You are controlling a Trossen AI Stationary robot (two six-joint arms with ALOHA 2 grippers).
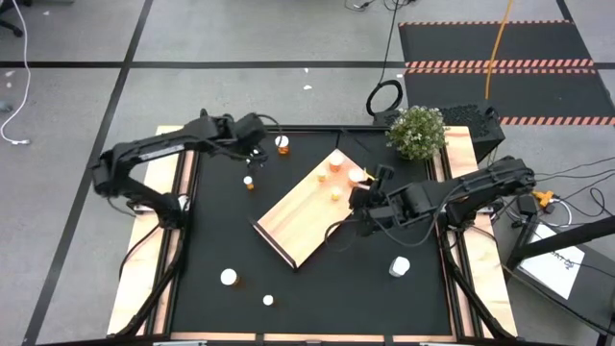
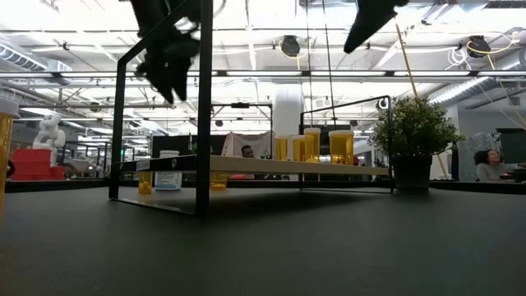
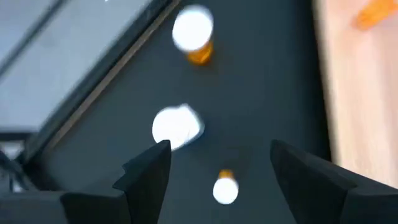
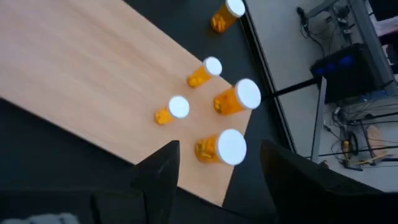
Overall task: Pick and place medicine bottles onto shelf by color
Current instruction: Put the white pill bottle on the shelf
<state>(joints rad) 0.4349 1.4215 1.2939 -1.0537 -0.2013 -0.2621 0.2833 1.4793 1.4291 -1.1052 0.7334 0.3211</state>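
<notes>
The light-wood shelf point(image 1: 309, 211) lies slantwise mid-table, its dark lip point(image 1: 274, 245) at the near end. Several orange bottles with white caps point(image 4: 222, 148) stand at its far end point(image 1: 336, 164). My right gripper point(image 4: 217, 168) hovers open and empty above the shelf's right edge point(image 1: 370, 199), near those bottles. My left gripper point(image 3: 217, 162) is open and empty above the black mat at the far left point(image 1: 256, 154). Below it stand a white bottle point(image 3: 177, 126), a small orange bottle point(image 3: 225, 186) and, farther off, a larger orange bottle point(image 3: 194, 34).
White-capped bottles stand on the mat at the near left point(image 1: 229, 278), near middle point(image 1: 268, 301) and near right point(image 1: 400, 266). A potted plant point(image 1: 417, 131) stands at the far right corner. The low view shows the shelf raised on a black frame point(image 2: 203, 107).
</notes>
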